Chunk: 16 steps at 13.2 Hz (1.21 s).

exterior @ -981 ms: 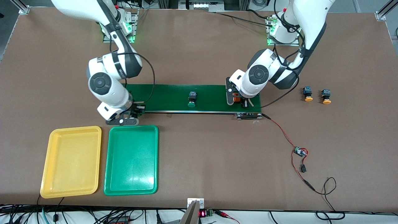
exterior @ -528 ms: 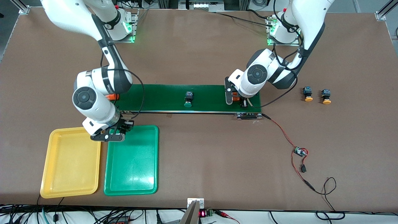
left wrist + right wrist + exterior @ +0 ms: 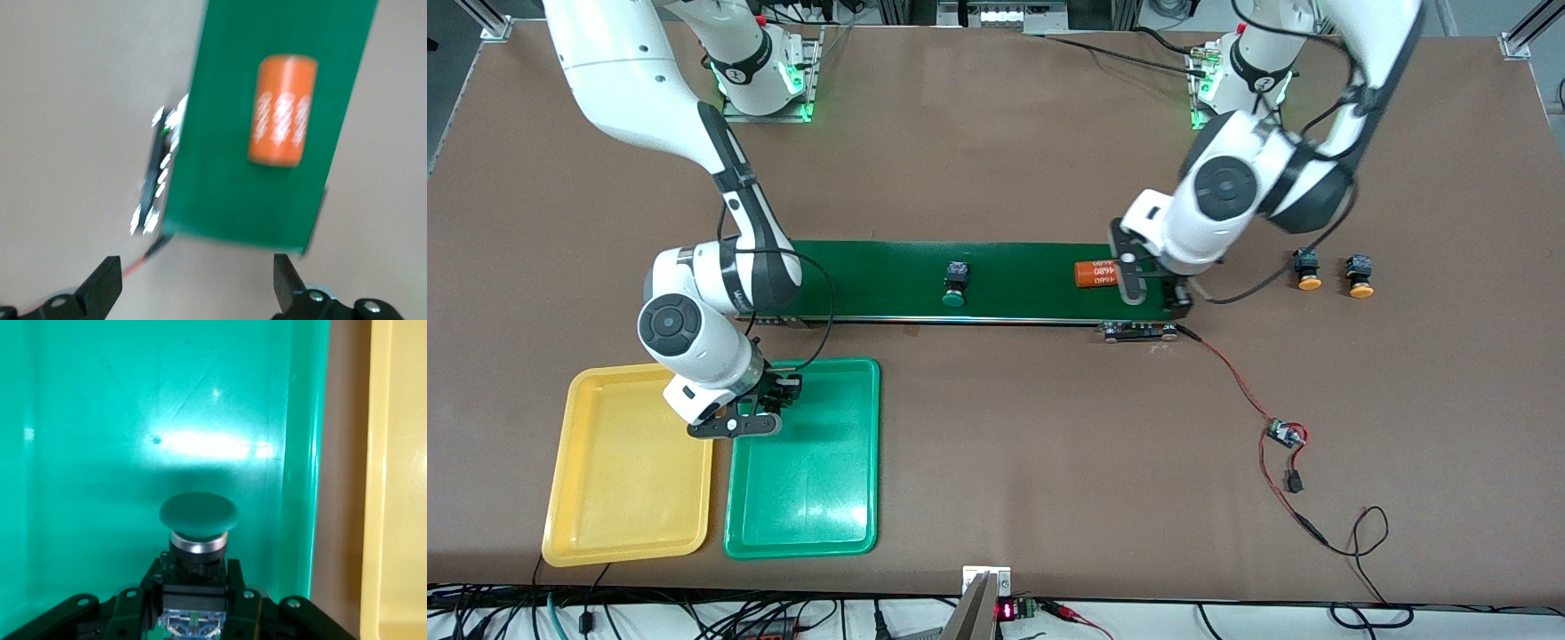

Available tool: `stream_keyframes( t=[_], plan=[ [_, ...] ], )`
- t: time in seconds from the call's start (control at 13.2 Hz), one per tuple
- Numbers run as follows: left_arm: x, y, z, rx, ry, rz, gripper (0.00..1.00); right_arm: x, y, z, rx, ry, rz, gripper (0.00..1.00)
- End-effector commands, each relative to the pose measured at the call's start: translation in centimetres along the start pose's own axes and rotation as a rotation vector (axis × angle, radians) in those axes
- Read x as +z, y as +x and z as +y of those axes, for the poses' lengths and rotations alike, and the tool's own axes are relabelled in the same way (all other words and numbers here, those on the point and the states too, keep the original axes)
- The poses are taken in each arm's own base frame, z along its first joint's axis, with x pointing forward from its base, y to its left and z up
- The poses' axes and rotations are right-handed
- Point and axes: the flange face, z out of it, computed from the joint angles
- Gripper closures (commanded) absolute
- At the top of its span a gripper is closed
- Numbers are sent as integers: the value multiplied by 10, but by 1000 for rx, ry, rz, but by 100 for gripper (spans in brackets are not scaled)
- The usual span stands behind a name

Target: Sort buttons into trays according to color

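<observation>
Green-capped button (image 3: 198,520) sits clamped in the right gripper's (image 3: 758,411) fingers, now carried off the belt (image 3: 996,267) to hang over the green tray (image 3: 845,498) beside the yellow tray (image 3: 574,524); a drop there looks next. The left gripper (image 3: 1154,289) has let go, its fingers (image 3: 103,287) spread, and has lifted from the orange cylinder (image 3: 1096,274) now lying free on the belt. Another green button (image 3: 954,286) rides mid-belt; two orange buttons (image 3: 1334,273) wait on the bench (image 3: 1049,427) at the left arm's end.

A long dark green conveyor belt (image 3: 978,280) crosses the brown counter (image 3: 1005,444). An orange cylinder printed with white numbers (image 3: 1096,273) lies on it, toward the left arm's end. A red-and-black wire (image 3: 1232,378) trails from that end toward the counter's near edge.
</observation>
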Motion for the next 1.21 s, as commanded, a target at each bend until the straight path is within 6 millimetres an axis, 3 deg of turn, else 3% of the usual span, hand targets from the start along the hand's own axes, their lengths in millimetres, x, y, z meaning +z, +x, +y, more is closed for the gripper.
stream_keyframes(
  t=[0.0,0.15,0.23,0.3,0.38,0.68,0.75,0.98,1.13],
  plan=[
    [-24,-61,-30,-184,17,2,0,14,10,8,-38,-2,35,86],
    [-31,-101,-51,-334,28,0,0,32,11,18,-52,-6,53,85],
    [-32,-125,-57,-435,4,-21,0,38,10,19,-48,-6,56,80],
    [-29,-148,-65,-558,-12,-32,0,41,9,18,-45,-6,53,60],
    [-27,-169,-72,-685,-20,-40,0,39,10,18,-39,-4,55,1],
    [-9,-201,-70,-1065,-81,-125,0,-3,11,12,-1,44,15,0],
    [-1,-218,-72,-1136,-92,-140,0,-15,8,11,22,70,-18,0],
    [33,-248,-72,-1196,-132,-193,0,-64,-1,-1,12,93,-59,0],
    [60,-268,-61,-1225,-153,-205,0,-78,-18,-19,46,92,-118,0]
  ],
)
